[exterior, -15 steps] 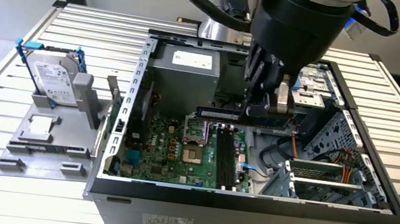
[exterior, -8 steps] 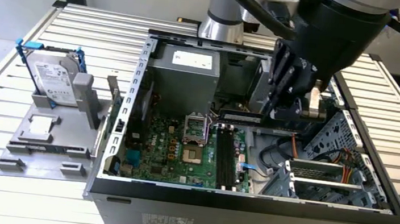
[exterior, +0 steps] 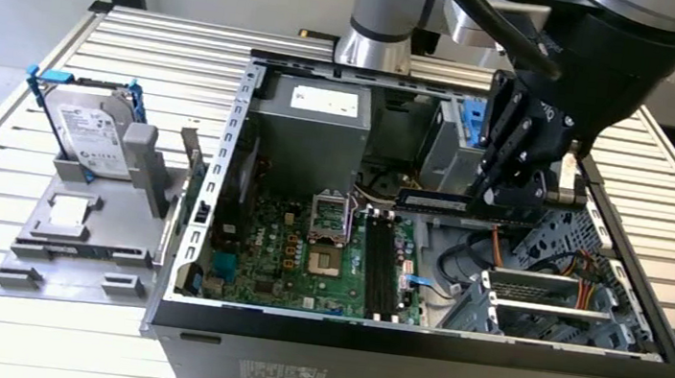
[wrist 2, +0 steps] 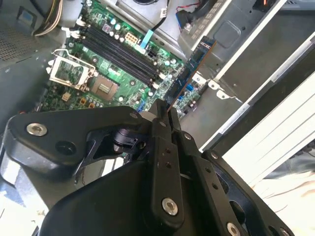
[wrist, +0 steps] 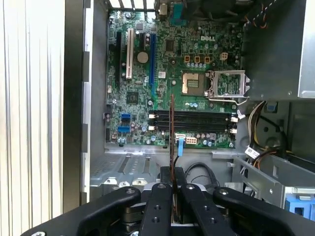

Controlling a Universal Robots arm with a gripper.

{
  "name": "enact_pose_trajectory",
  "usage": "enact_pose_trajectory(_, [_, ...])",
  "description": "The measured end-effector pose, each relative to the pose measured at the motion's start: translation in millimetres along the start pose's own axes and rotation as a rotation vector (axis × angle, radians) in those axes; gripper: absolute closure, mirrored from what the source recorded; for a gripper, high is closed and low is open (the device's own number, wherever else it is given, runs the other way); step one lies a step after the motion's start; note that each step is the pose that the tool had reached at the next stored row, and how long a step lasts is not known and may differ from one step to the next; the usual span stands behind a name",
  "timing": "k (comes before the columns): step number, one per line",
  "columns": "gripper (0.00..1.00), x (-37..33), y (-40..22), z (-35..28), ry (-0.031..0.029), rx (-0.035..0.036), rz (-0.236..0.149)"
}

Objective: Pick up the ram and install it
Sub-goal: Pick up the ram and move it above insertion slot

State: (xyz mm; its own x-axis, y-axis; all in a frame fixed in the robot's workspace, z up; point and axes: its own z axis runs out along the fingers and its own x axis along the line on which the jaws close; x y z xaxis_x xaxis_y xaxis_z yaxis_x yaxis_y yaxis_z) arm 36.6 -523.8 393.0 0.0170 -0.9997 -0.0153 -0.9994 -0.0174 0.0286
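The ram (exterior: pixel 435 201) is a slim dark stick with a pale label. It hangs level above the open computer case, over the motherboard's far right part in the exterior view. My gripper (exterior: pixel 498 207) is shut on its middle, coming down from above. In the first wrist view the ram (wrist: pixel 172 129) (wrist 2: pixel 193 73) shows edge-on, sticking out from between the black fingers (wrist: pixel 160 191). It hovers above the long black memory slots (wrist: pixel 192 120) (exterior: pixel 382 264) (wrist 2: pixel 118 49) and is not seated in them. The stick lies crosswise to the slots in the first wrist view.
The case (exterior: pixel 421 349) stands open on a slatted metal table (exterior: pixel 649 169), with a power supply (exterior: pixel 314 123) at the back and a drive cage (exterior: pixel 555 303) at the exterior view's right. A silver hard drive (exterior: pixel 93 130) with a blue bracket leans in a grey fixture (exterior: pixel 66 252) at the left.
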Motion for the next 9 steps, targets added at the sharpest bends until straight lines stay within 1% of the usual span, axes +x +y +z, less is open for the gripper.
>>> enact_pose_trajectory(3, [1.0, -0.2, 0.0, 0.0, 0.0, 0.0, 0.0])
enact_pose_trajectory(5, [1.0, -3.0, -0.1, 0.0, 0.0001, 0.0, 0.0])
enact_pose_trajectory(6, [1.0, -6.3, -0.2, 0.1, 0.0, 0.0001, 0.0])
enact_pose_trajectory(9, [1.0, -19.7, -0.4, 0.3, 0.0, 0.0, 0.0])
